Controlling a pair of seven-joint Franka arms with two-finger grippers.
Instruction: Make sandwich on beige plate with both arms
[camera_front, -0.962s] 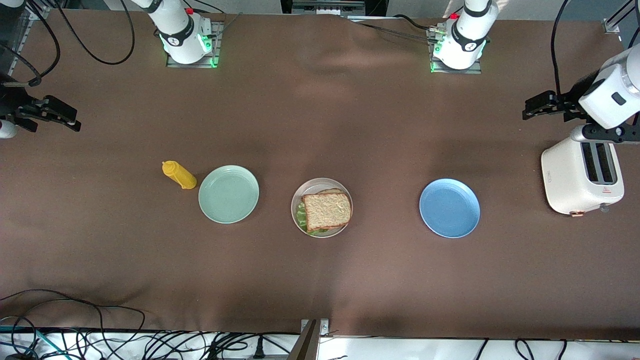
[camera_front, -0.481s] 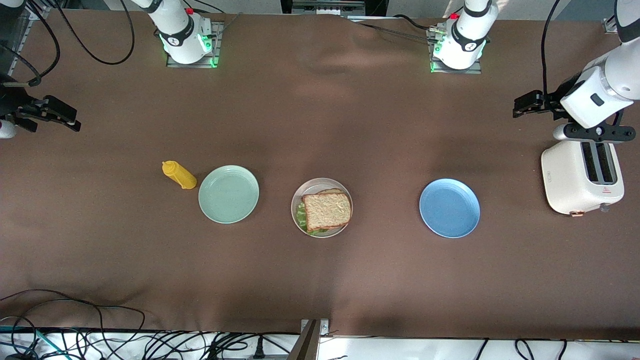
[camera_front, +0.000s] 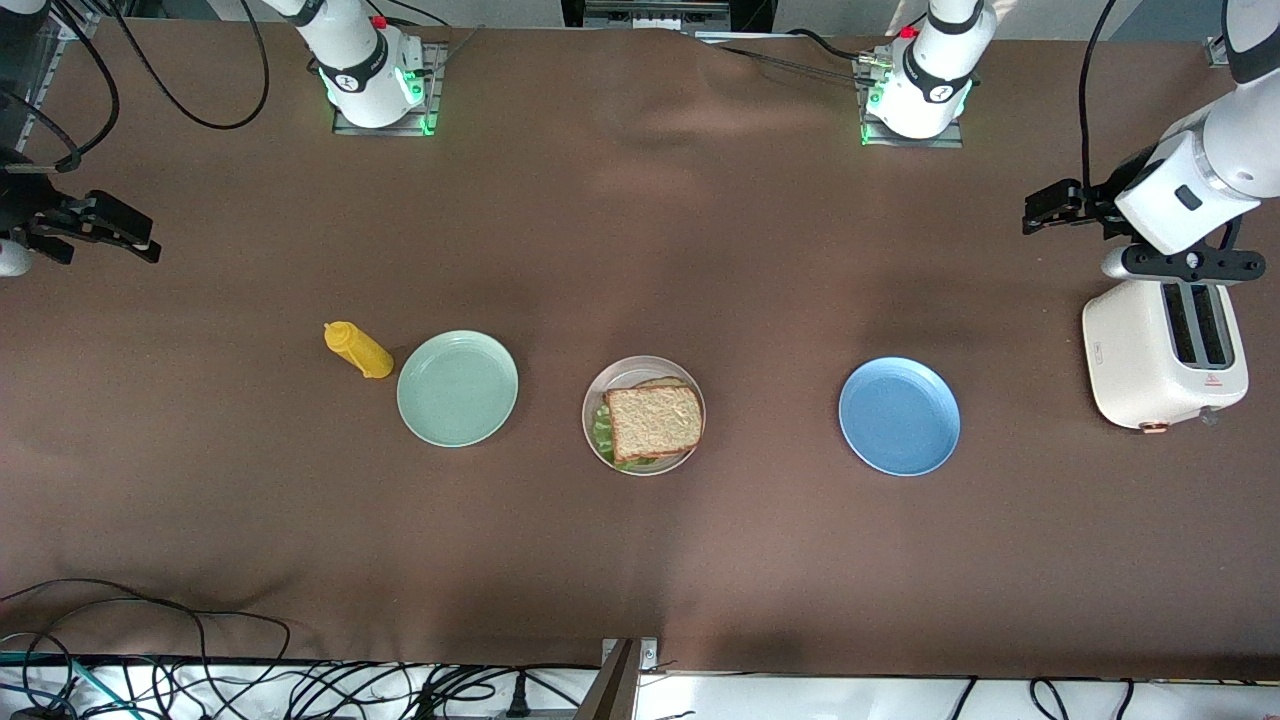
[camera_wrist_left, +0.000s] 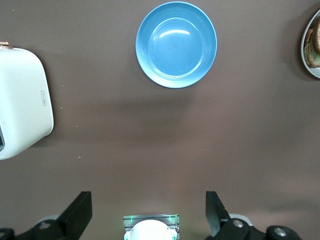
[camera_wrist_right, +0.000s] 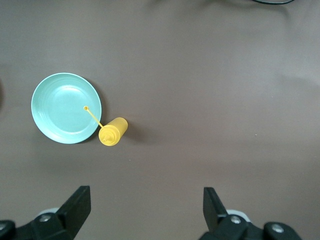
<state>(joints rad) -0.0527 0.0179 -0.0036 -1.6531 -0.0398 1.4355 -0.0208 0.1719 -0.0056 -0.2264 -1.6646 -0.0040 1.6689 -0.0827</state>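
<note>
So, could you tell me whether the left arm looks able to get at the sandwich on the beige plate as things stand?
Probably yes. The left gripper hangs open near the toaster. Only bare table and the blue plate lie between it and the sandwich, which sits uncovered on the beige plate.

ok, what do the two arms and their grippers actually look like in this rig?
Both arms are white jointed Frankas with black joint bands, on bases lit green, trailing black cables. The left arm has a white wrist housing over a black bar. The left gripper and right gripper are black, each with two wedge-shaped fingers. The right arm has a small round logo near its base.
</note>
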